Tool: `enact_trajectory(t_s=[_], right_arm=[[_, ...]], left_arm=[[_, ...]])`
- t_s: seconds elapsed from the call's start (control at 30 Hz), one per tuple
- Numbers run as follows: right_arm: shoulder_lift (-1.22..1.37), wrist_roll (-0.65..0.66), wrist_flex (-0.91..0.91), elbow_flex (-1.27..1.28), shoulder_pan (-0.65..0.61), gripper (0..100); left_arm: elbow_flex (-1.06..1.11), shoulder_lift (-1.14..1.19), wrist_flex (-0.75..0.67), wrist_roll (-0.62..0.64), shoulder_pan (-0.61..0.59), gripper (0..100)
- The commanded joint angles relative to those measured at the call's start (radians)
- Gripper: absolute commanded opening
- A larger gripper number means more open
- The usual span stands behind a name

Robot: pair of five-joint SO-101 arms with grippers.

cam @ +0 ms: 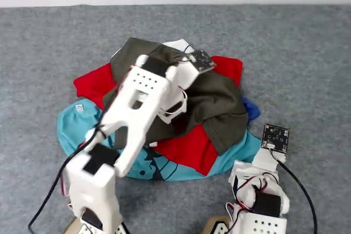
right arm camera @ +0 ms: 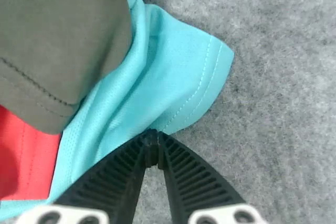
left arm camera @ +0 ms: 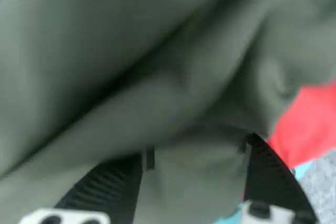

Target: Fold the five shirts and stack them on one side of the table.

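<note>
While the left jaws gape over the olive shirt (left arm camera: 157,77), the right jaws sit closed by the teal shirt (right arm camera: 173,77).

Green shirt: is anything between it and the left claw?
No, nothing visible. The left gripper is open and sits right on the green shirt, with cloth between its fingers.

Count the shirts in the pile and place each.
5. Olive shirt on top; red shirt beneath it; teal shirt under the red; blue shirt peeking out at the right; white shirt at the far edge. More may hide.
</note>
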Motion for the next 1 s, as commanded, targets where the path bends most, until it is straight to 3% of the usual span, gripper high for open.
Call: enact_trajectory(t_s=[0.0,0.17,0.33,0.47,0.7,0.97], right_arm=[[-0.012,-0.006,-0.015,0.015,-0.004,0.9],[-0.012,-0.006,-0.015,0.015,-0.004,0.9],[-0.012,-0.006,-0.015,0.015,-0.004,0.9],[-0.012,-0.006,-0.015,0.015,-0.004,0.9],[-0.012,-0.006,-0.015,0.015,-0.004,0.9],[-0.012,-0.006,-0.015,0.015,-0.004,0.9]], left_arm=[[-0.094,0.129,-0.018,-0.009,0.014,28],[-0.208,0.341,0.003,-0.006,0.006,24],[-0.39,0.422,0.095,-0.008,-0.018,0],[-0.547,0.419,0.196,0.011,-0.078,0],[-0.705,0.258,0.195,0.149,-0.358,0],[-0.707,-0.046,0.195,0.155,-0.723,0]])
